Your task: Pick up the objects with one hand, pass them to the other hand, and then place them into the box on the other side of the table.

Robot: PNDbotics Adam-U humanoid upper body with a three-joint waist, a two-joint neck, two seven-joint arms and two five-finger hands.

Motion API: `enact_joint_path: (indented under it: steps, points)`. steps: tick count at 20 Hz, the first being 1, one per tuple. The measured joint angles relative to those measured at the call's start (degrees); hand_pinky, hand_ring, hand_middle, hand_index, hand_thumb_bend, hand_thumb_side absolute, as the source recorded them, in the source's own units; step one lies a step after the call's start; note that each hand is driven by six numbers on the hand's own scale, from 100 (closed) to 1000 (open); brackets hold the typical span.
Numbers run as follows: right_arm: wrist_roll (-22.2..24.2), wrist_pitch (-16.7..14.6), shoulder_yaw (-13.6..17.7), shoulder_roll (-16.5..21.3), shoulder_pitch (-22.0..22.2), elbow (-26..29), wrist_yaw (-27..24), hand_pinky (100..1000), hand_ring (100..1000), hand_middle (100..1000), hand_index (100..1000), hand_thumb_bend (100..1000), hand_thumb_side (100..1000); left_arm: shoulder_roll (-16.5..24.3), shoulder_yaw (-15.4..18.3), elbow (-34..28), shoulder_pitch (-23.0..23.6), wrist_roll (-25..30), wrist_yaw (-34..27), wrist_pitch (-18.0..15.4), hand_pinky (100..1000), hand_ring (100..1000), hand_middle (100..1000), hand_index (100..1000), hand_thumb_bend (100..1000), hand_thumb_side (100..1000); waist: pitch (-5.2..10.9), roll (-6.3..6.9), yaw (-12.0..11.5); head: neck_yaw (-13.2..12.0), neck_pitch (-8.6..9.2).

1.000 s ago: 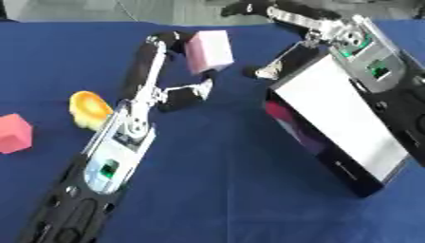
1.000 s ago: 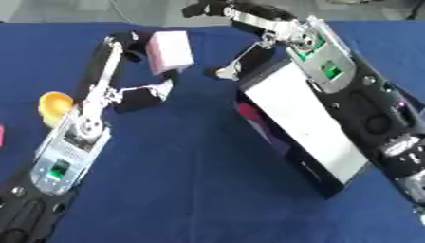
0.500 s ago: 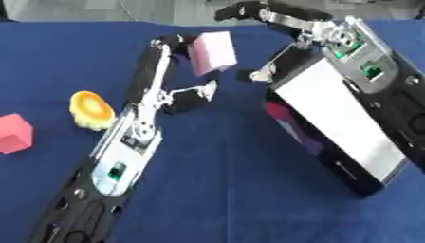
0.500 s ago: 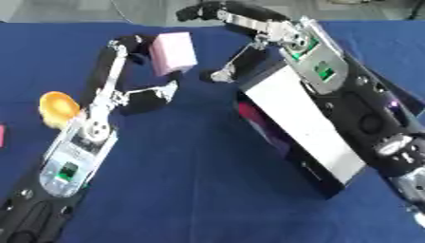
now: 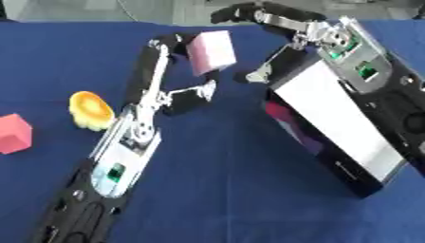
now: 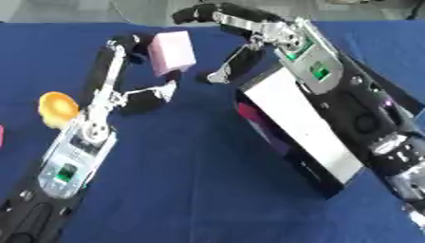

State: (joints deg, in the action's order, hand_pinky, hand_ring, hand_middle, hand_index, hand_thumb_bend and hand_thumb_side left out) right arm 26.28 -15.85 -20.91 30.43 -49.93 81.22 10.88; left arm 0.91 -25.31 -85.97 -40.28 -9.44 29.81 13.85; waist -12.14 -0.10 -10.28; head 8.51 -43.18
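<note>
— Moved since? Right hand (image 5: 274,21) has swung nearer the pink block (image 5: 211,51), fingers spread, not touching.

— And the left hand (image 5: 170,47)?
— Fingers grip that block above the blue desk (image 5: 216,190); white-faced box (image 5: 332,123) right, yellow object (image 5: 89,110) and red cube (image 5: 14,133) left.

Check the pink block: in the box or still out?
Out. The pink block is held up in the left hand, beside the box.
</note>
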Motion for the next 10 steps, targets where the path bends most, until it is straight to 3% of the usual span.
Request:
enact_joint_path:
  steps: [10]
  points:
    - [0.7,1.5,0.0,-0.4,0.0,-0.2,-1.3,1000,978,911,982,336,100,-0.6,-0.3,1.1,0.0,0.0,-1.0,-0.3,690,695,502,543,100,114,0.00,-0.01,-0.2,0.4,0.00]
